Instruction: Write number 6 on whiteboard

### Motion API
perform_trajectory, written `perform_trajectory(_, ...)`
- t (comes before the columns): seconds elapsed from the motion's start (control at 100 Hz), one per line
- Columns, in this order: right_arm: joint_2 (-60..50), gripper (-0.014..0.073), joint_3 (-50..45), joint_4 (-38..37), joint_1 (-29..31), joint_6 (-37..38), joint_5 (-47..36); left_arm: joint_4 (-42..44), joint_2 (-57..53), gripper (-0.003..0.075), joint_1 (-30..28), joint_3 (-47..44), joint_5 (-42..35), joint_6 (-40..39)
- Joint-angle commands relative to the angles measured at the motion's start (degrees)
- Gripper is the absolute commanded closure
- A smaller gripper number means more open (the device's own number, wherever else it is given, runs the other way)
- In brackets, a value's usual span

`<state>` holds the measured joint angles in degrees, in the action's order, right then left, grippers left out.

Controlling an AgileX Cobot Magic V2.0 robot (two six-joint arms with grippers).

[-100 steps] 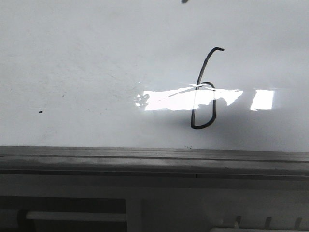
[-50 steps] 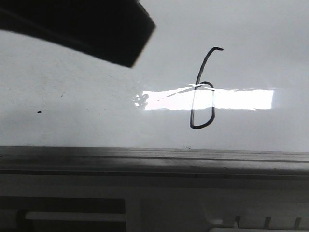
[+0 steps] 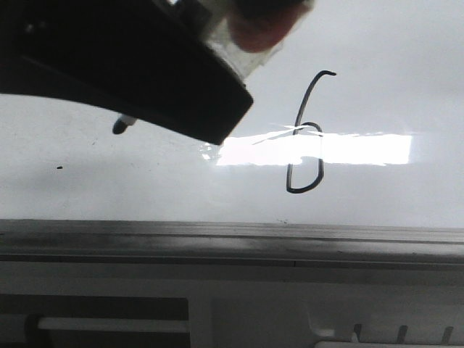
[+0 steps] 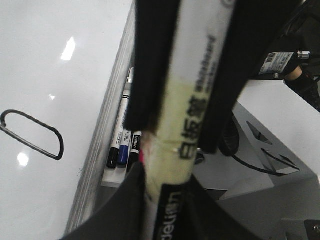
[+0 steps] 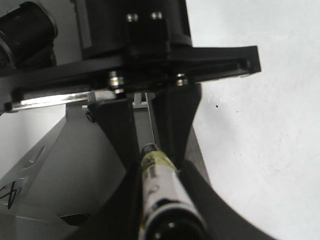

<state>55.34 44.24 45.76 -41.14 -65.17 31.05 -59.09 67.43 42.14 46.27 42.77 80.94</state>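
Observation:
The number 6 [image 3: 289, 174] is a thin black line on the glossy whiteboard [image 3: 145, 188], right of centre; its loop also shows in the left wrist view [image 4: 61, 147]. A dark gripper body [image 3: 145, 65] hangs over the board's upper left, and a marker tip [image 3: 121, 126] pokes out below it, above the board and left of the 6. My left gripper [image 4: 167, 175] is shut on the white marker [image 4: 187, 110]. My right gripper [image 5: 160, 175] is shut on the same marker [image 5: 162, 185]. The two grippers face each other along it.
The board's grey frame edge [image 3: 217, 235] runs along the near side. A small tray of spare markers [image 4: 122, 145] sits beside the frame. A bright glare [image 3: 348, 148] crosses the 6. A tiny dark speck [image 3: 59, 167] lies at the left.
The dark gripper has come in from the upper left, moving lower and to the right over the board. The marker tip now shows below it. The 6 is unchanged.

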Motion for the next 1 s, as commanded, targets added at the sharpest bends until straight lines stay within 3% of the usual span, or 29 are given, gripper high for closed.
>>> perform_trajectory(0.0,0.2,0.0647,1.5,1.7,-0.2,-0.5,0.3,-4.0,-1.1,0.0738,0.3,2.0,-2.1,-0.3)
perform_trajectory(0.17,0.2,0.0596,1.5,1.7,-0.2,-0.5,0.5,-4.0,-1.1,0.0739,0.3,2.0,-2.1,-0.3)
perform_trajectory(0.39,-0.4,0.0171,1.5,1.6,0.0,-0.4,-1.9,-3.7,-1.1,0.0739,0.3,2.0,-2.1,-0.3)
perform_trajectory(0.48,-2.3,0.0114,1.5,1.3,0.1,-0.4,-5.3,-3.7,-1.1,0.0739,0.3,2.0,-2.1,-0.3)
perform_trajectory(0.57,-4.8,0.0120,1.5,1.3,0.1,-0.4,-9.2,-3.7,-1.1,0.0739,0.3,2.0,-2.7,-1.9)
perform_trajectory(0.64,-6.6,0.0183,1.5,1.3,0.1,-0.4,-10.9,-3.7,-1.1,0.0739,-0.2,2.0,-4.4,-5.1)
perform_trajectory(0.88,-13.2,0.0666,1.5,1.3,5.4,-0.4,-5.8,-4.9,-1.1,0.0739,-0.8,0.7,-16.9,-16.2)
perform_trajectory(0.99,-15.5,0.0657,1.4,0.8,10.1,1.7,-2.8,-12.5,-1.1,0.0739,-0.8,-2.3,-28.4,-18.3)
